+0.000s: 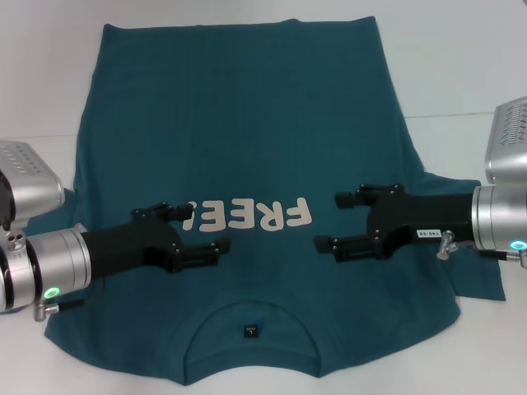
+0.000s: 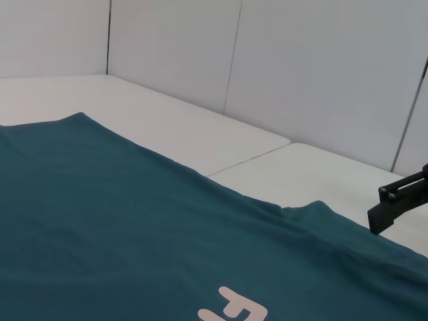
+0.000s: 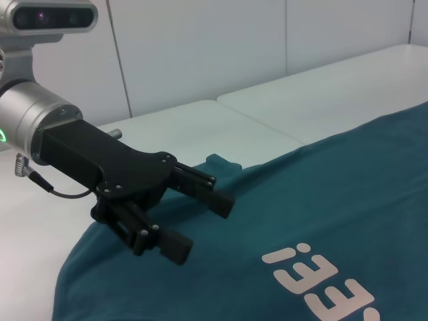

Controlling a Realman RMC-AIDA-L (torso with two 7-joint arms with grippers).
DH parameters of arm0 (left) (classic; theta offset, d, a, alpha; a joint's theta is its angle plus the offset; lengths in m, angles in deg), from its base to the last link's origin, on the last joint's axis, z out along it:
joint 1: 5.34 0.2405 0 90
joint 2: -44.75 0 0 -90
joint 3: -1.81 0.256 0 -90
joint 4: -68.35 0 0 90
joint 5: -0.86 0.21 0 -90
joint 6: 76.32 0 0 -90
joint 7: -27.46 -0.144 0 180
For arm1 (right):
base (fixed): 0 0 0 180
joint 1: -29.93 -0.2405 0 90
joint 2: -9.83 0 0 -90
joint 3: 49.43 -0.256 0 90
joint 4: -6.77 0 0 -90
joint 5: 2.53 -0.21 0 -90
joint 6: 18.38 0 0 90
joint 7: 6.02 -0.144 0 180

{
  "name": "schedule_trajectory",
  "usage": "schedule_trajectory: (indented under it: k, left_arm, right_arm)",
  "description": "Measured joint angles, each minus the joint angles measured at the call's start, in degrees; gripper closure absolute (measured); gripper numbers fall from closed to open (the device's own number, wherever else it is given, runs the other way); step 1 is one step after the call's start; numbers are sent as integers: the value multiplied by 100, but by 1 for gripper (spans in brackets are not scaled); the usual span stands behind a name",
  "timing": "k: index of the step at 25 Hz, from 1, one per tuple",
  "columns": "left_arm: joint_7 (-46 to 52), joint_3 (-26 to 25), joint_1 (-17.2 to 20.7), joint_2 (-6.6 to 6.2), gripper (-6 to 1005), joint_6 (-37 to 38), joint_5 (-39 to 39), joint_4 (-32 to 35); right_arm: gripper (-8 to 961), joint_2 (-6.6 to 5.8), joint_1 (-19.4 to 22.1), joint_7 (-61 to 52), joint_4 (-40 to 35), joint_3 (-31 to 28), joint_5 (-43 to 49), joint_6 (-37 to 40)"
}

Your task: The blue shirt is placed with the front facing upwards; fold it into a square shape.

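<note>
The blue shirt [image 1: 247, 123] lies flat and face up on the white table [image 1: 461, 66], its round neck with the small dark label [image 1: 251, 331] nearest me. The white "FREE" lettering [image 1: 263, 216] crosses the chest. My left gripper [image 1: 206, 228] hovers over the left end of the lettering, open and empty. On the other side of the lettering my right gripper [image 1: 329, 220] points inward, also open with nothing in it. The right wrist view shows the left gripper [image 3: 204, 227] above the shirt [image 3: 348, 200]. One right finger [image 2: 394, 202] shows in the left wrist view, past the shirt [image 2: 100, 221].
Bare white tabletop [image 1: 33, 74] surrounds the shirt at the far side and both sides. The table is made of panels with a seam [image 2: 247, 157] between them. White wall panels [image 2: 301, 60] stand behind the table.
</note>
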Motion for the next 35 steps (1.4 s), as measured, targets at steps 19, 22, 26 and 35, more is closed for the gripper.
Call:
schedule_trajectory:
  k: [19,22,26,35]
  left_arm:
    - [637,-389,199,-30,60,-533,5,297]
    - [1534,-944,394,-203,62,-614,3,476]
    - [2764,-1237,647,-605,64,-596,15,489]
    - [3814,-1519,741,-834,68,-655,911,495]
  right_arm:
    - [14,9,16,1,25,-44,-37,-77]
    - [15,4,54,1,24,-60,-126,-80]
    - [15,1,99,1,24,-62,-209,-84]
    - [16,-1,112,1,24,-50,-221,-92]
